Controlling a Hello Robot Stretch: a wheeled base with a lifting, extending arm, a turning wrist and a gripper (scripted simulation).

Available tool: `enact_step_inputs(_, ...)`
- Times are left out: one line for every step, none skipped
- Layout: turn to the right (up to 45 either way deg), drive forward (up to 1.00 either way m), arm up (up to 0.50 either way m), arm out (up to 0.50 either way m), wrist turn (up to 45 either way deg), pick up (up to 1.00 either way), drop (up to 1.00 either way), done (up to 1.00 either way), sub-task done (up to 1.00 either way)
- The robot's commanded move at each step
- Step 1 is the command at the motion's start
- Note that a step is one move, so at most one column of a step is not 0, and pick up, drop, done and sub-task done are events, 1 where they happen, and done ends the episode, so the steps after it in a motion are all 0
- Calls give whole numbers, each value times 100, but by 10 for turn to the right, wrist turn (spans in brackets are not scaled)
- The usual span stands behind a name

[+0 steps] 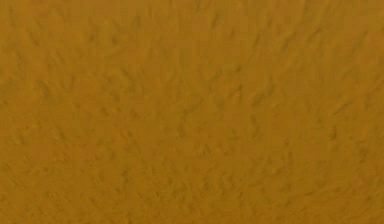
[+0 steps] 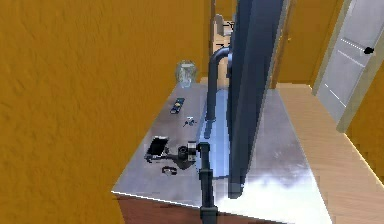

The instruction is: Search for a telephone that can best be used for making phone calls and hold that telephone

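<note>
On a grey tabletop point(image 2: 270, 160), a flat dark slab with a pale rim, shaped like a mobile phone point(image 2: 158, 147), lies near the left edge in the arm side view. The arm point(image 2: 206, 190) rises from the bottom edge, and my gripper point(image 2: 176, 158) sits at its far end, right beside that slab. Since the slab lies on the tabletop, I cannot tell whether the gripper holds anything. Farther back lies a second small dark oblong thing point(image 2: 177, 104).
A large dark flat screen point(image 2: 250, 80) stands upright along the table's middle, with a thin dark pole point(image 2: 213, 100) beside it. A clear glass-like thing point(image 2: 186, 72) stands at the far end. An orange wall point(image 1: 190, 110) stands close ahead. A white door point(image 2: 350, 60) is at far right.
</note>
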Motion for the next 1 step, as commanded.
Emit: enact_step_inputs(0,0,10,0,0,0,0,0,0)
